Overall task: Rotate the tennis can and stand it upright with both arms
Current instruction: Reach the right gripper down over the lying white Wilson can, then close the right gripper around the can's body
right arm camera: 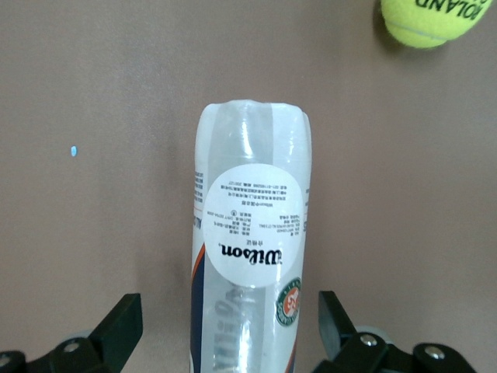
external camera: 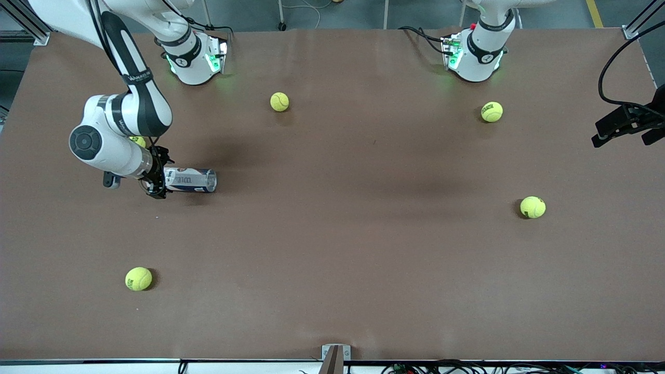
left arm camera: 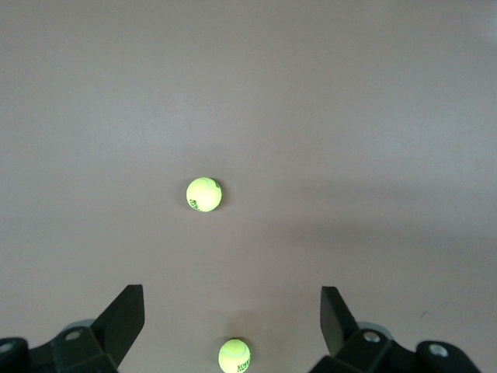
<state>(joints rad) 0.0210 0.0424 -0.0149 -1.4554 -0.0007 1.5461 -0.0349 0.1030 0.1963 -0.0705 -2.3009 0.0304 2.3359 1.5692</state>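
tennis can (external camera: pixel 189 180) lying on its side on the table (external camera: pixel 332 234), toward the right arm's end, well in from the table edges, its long axis running along the table's length. right gripper (external camera: pixel 156 179) above the can's end that points to the right arm's end of the table; fingers (right arm camera: pixel 116 330) spread wide, not yet down beside the can, not clamped on it. left gripper (left arm camera: pixel 233 318) up over the table, fingers wide apart, nothing in them, two tennis balls (left arm camera: pixel 204 194) below it; left arm waiting. more balls scattered on the table, one (external camera: pixel 138 279) near the edge by the front camera
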